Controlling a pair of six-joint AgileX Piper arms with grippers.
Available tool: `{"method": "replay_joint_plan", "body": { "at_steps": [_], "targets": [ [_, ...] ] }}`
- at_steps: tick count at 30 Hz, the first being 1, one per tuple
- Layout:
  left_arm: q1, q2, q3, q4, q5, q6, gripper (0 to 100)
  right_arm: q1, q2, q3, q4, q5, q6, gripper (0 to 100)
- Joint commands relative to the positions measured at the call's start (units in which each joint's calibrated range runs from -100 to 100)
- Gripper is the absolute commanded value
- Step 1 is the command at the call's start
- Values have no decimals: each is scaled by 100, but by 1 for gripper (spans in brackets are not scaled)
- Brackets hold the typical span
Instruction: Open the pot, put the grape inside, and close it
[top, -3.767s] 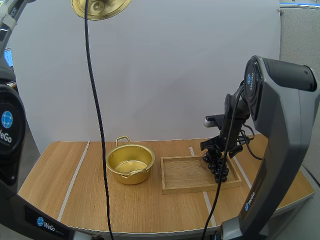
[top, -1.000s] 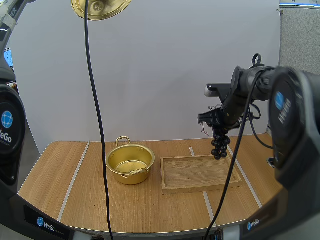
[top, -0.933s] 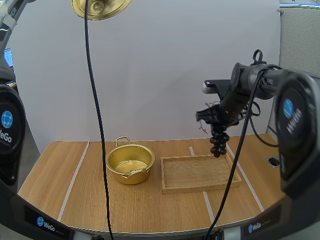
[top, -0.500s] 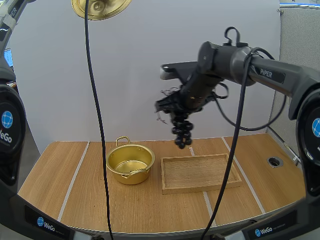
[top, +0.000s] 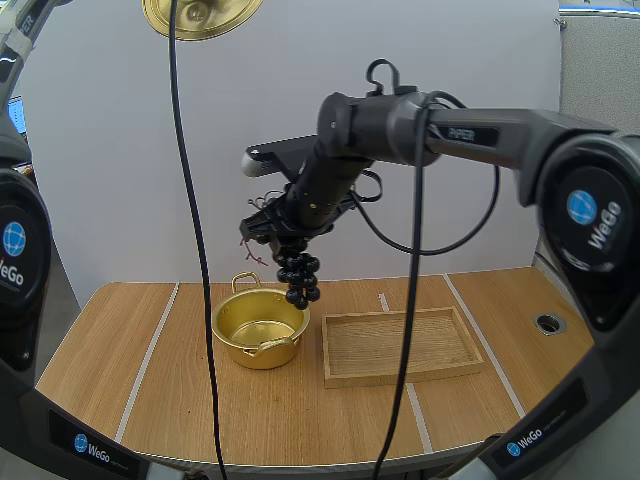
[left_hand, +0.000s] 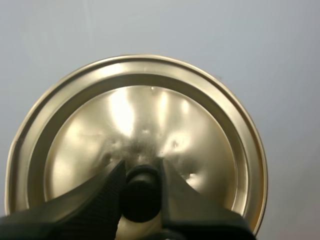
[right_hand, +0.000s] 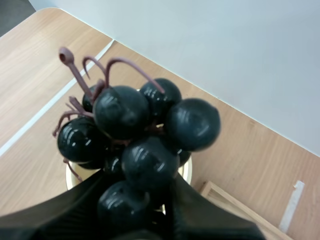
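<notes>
Pot (top: 260, 328): open and upright on the counter's (top: 300, 420) back-left part, just left of the tray (top: 400, 345), apart from it.
Grapes (top: 298, 278): in the air, hanging just over the pot's right rim, clear of it.
Right jaws: clamped on the top of the grapes.
Lid (left_hand: 135, 125): high above the counter's back edge.
Left jaws: clamped on the lid's knob (left_hand: 141, 192).

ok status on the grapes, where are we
Left jaws shut on lid, held high. Right jaws shut on grapes, hanging over open pot. Nothing between them.
</notes>
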Motion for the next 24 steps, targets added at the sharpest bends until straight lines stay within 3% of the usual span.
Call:
{"method": "replay_joint_plan", "body": {
  "at_steps": [1,8,24],
  "targets": [
    [-17,-53,-46,54,-212,-35,0,92,213,-264,-6,-160,12,0],
    [-17,-53,-46,54,-212,-35,0,323,791,-542,-44,-272,12,0],
    [-17,-53,-46,54,-212,-35,0,321,1799,-583,-386,-1081,12,0]
  ]
}}
